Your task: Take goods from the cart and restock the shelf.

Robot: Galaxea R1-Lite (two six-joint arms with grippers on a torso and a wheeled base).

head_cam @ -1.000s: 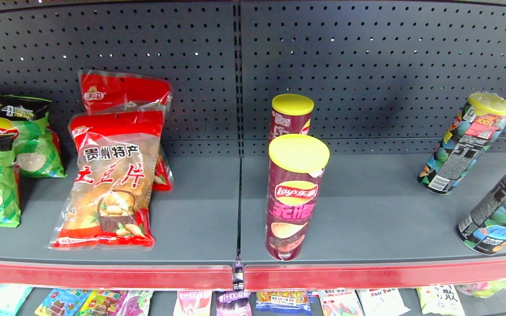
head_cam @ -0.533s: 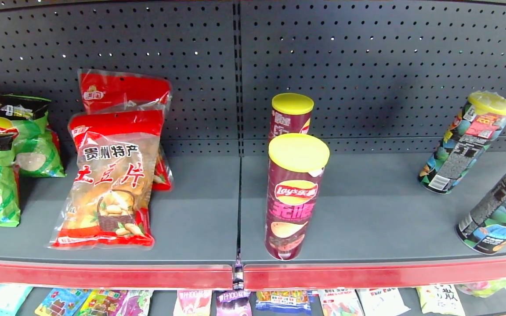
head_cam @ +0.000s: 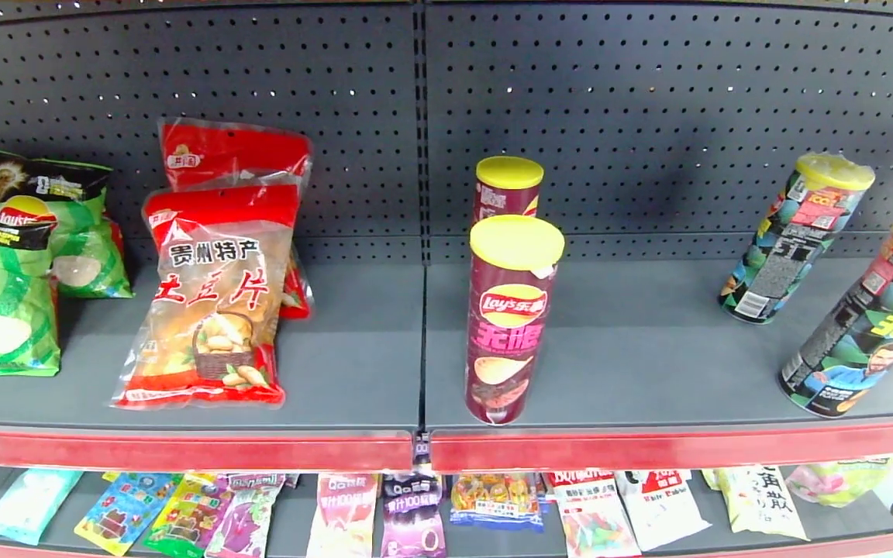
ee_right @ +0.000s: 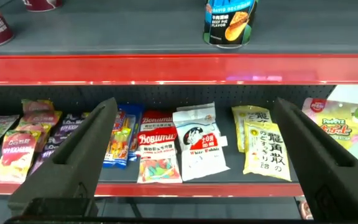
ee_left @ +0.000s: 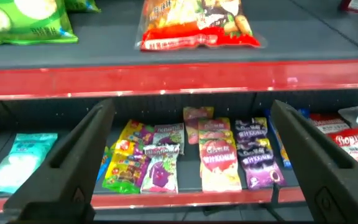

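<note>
On the grey shelf (head_cam: 353,372), a maroon chip can with a yellow lid (head_cam: 510,318) stands near the front edge, with a second such can (head_cam: 507,190) behind it. Two red bags of potato slices (head_cam: 218,302) lean at its left. My left gripper (ee_left: 191,109) is open and holds nothing; it is level with the shelf's red front strip (ee_left: 179,78), below the front red bag (ee_left: 197,25). My right gripper (ee_right: 194,102) is also open and holds nothing, in front of the red strip (ee_right: 179,68), below a patterned can (ee_right: 230,22).
Green chip bags (head_cam: 5,294) fill the shelf's left end. Two patterned cans (head_cam: 795,236) (head_cam: 861,318) stand at the right. Bare shelf lies between the maroon cans and those. Several small snack packets (head_cam: 415,511) lie on the lower shelf. A perforated back panel (head_cam: 648,116) closes the rear.
The head view has shifted: the shelf now sits higher and slightly smaller, and more of the lower shelf shows. The goods have not moved.
</note>
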